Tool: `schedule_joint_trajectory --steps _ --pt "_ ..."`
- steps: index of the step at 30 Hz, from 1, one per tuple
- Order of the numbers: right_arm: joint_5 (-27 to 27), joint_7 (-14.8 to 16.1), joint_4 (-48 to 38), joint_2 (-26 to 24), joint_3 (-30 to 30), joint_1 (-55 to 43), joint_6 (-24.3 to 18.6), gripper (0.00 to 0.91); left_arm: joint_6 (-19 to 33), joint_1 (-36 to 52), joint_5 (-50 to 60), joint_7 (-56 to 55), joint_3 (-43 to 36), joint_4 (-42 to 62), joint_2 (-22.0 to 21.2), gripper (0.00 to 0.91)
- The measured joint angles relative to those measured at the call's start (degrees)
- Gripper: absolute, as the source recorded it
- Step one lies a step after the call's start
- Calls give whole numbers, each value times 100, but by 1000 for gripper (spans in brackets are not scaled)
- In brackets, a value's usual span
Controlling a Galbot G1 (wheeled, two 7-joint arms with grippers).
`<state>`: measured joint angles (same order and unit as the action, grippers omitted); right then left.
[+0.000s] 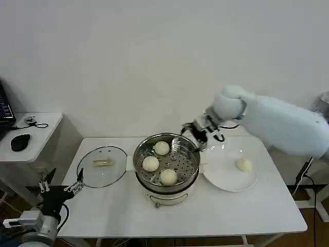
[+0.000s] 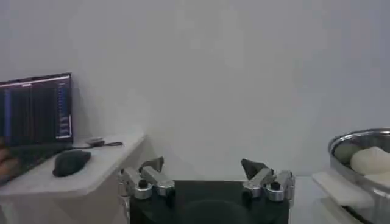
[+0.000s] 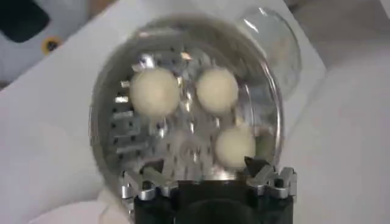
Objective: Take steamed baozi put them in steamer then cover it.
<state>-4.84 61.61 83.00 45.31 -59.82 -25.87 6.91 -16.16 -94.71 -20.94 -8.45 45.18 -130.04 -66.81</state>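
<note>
The steel steamer (image 1: 191,153) stands mid-table with three white baozi on its perforated tray, one at the back (image 1: 162,147), one left (image 1: 150,163) and one at the front (image 1: 168,176). In the right wrist view the same buns (image 3: 155,91) lie in the steamer (image 3: 103,103). A further baozi (image 1: 244,164) rests on the white plate (image 1: 221,177) to the right. The glass cover (image 1: 85,175) lies flat left of the pot. My right gripper (image 1: 198,136) hovers open and empty above the steamer's back right rim. My left gripper (image 1: 60,186) waits open at the table's left front corner.
A side desk (image 1: 43,135) at the left carries a black mouse (image 1: 20,142) and a laptop screen (image 2: 36,112). The table's front half (image 1: 205,213) lies bare. A wall stands close behind the table.
</note>
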Motion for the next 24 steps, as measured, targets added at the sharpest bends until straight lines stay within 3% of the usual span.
schedule_joint_trajectory --steps 5,11,24 --pt "230 -33 -188 -548 165 246 173 907 9 11 56 2 -98 0 -20 907" --pt "574 -69 -552 -833 525 682 203 907 10 5 126 10 -207 -21 -36 907" --pt "1368 -68 -1926 -512 1363 1648 17 907 14 -48 162 10 -192 48 -31 907"
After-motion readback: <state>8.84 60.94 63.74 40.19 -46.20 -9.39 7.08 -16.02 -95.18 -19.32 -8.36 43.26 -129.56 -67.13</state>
